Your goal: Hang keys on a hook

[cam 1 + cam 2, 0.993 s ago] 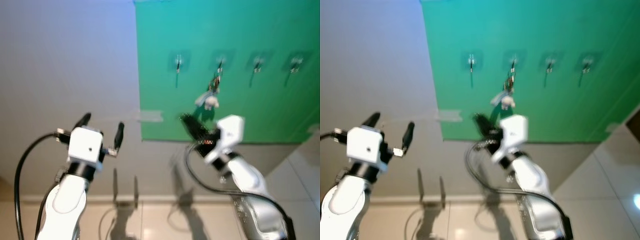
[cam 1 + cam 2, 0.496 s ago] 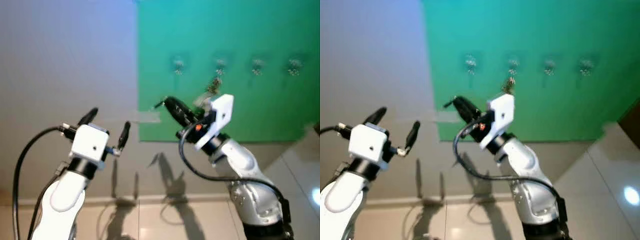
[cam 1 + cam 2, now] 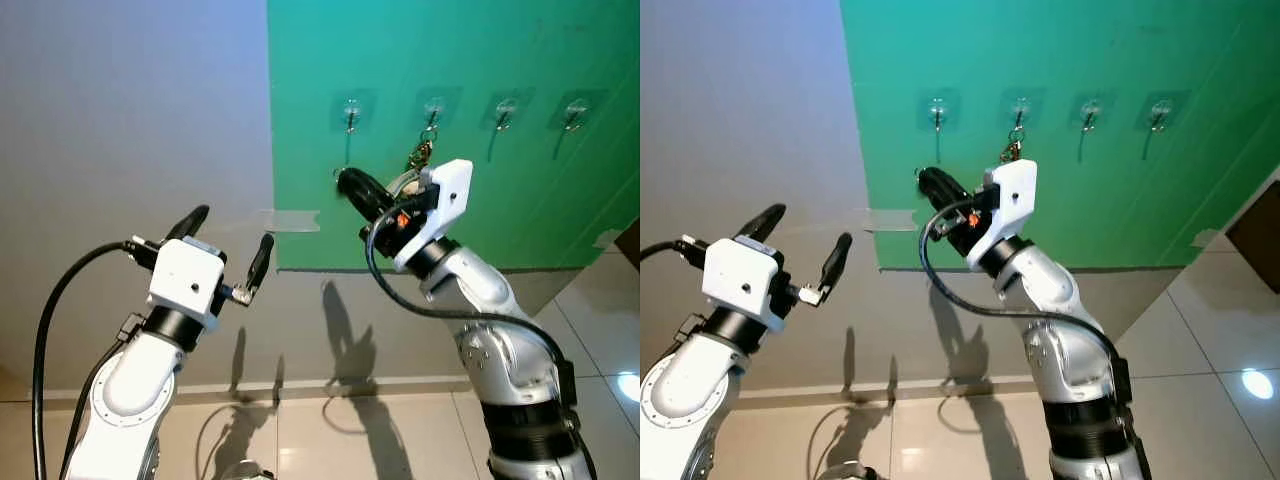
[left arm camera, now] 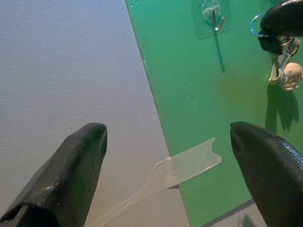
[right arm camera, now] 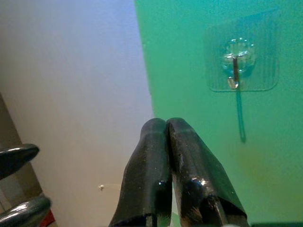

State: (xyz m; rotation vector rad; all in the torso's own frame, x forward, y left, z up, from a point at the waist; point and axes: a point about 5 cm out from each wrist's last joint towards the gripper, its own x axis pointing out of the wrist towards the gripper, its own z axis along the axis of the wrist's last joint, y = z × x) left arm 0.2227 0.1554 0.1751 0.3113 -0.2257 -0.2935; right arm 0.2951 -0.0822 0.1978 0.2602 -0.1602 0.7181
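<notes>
The keys (image 3: 420, 160) hang on the second hook (image 3: 432, 112) beside the pinched-together right claw (image 3: 350, 185); the left claw (image 3: 228, 240) is spread.

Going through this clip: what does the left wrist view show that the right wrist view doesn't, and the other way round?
Left wrist view: the left gripper with its fingers spread wide, the keys with a small pale charm hanging against the green board, and a tape strip across the board's edge.

Right wrist view: the right gripper with its fingers pressed together, nothing visible between them, pointing toward the board.

Both: the green board, the grey wall beside it, and the hook on its clear pad nearest the board's edge.
</notes>
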